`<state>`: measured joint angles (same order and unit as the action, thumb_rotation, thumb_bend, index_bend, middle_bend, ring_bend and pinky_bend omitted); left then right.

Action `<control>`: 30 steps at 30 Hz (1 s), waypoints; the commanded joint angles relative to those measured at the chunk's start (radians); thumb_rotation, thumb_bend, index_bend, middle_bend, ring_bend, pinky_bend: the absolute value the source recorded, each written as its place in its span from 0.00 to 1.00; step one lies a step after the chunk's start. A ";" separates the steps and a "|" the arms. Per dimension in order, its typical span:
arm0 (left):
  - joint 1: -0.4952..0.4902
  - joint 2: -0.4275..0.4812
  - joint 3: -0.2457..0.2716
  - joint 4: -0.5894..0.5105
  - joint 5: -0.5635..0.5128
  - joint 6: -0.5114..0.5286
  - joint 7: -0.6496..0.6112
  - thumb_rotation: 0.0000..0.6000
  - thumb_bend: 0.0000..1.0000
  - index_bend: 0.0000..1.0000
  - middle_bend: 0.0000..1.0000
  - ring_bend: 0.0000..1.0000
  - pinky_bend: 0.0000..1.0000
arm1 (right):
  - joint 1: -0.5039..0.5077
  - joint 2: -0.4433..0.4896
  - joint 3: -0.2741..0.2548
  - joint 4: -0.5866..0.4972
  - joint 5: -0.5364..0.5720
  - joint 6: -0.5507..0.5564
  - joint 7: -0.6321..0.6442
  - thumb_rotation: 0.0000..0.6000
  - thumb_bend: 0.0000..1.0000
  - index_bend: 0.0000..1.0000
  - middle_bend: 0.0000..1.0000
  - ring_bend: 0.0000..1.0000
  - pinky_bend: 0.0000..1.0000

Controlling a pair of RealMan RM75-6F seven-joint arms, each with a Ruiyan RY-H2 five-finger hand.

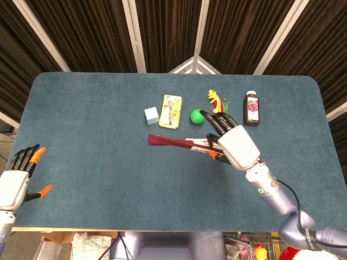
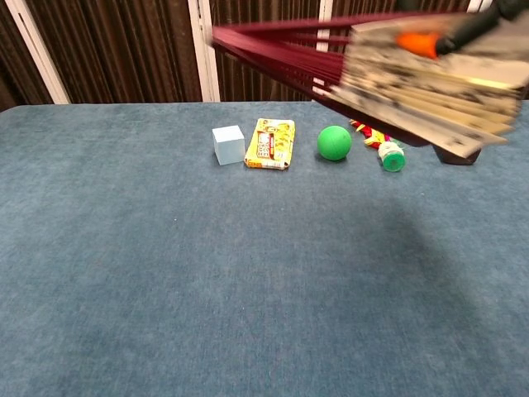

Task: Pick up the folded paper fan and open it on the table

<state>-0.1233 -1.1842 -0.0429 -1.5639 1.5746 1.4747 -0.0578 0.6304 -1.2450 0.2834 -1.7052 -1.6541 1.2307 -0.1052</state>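
At the table's (image 1: 81, 108) seven o'clock corner the left hand (image 1: 15, 181) hangs over the left edge, palm down, fingers apart and pointing toward twelve o'clock, holding nothing; the chest view does not show it.

Further right, along the far half of the table, stands a row: a pale blue cube (image 1: 152, 115), touching or just beside it a yellow packet (image 1: 171, 111) with red and white printing too small to read, then a green ball (image 1: 197, 116).

In front of that row the folded paper fan (image 1: 181, 143) is lifted clear of the table, lying nearly level. Its dark red ribs taper to a narrow tip pointing toward nine o'clock, below the cube and packet in the head view. The chest view shows the ribs splayed a little near the paper end, the cream, dark-patterned pleats still stacked close together.

The right hand (image 1: 236, 145) grips the fan's paper end at three o'clock, back of the hand up, dark fingers (image 1: 217, 122) stretched toward eleven o'clock over the fan, an orange-tipped finger pressed against the pleats.

Behind the hand lie a yellow-and-red feathered toy (image 1: 217, 102) with a green and white base, and at the row's right end a brown bottle (image 1: 251, 108) with a white cap and pink label, its writing unreadable.
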 commanded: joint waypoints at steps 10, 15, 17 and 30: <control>-0.033 -0.010 0.017 0.038 0.059 0.001 -0.182 1.00 0.21 0.00 0.00 0.00 0.00 | 0.174 -0.077 0.082 -0.200 0.156 -0.162 -0.117 1.00 0.40 0.80 0.11 0.23 0.21; -0.055 -0.018 0.026 0.046 0.089 -0.003 -0.275 1.00 0.20 0.00 0.00 0.00 0.00 | 0.234 -0.184 0.085 -0.182 0.202 -0.178 -0.171 1.00 0.40 0.82 0.11 0.23 0.21; -0.064 -0.019 0.032 0.045 0.099 -0.010 -0.309 1.00 0.20 0.00 0.00 0.00 0.00 | 0.254 -0.226 0.086 -0.164 0.214 -0.178 -0.181 1.00 0.40 0.82 0.11 0.23 0.21; -0.137 -0.065 0.026 0.092 0.086 -0.097 -0.457 1.00 0.20 0.01 0.00 0.00 0.00 | 0.336 -0.396 0.095 -0.081 0.264 -0.179 -0.195 1.00 0.40 0.83 0.11 0.23 0.21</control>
<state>-0.2536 -1.2436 -0.0163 -1.4772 1.6602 1.3842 -0.5049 0.9635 -1.6367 0.3765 -1.7893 -1.3926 1.0510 -0.3010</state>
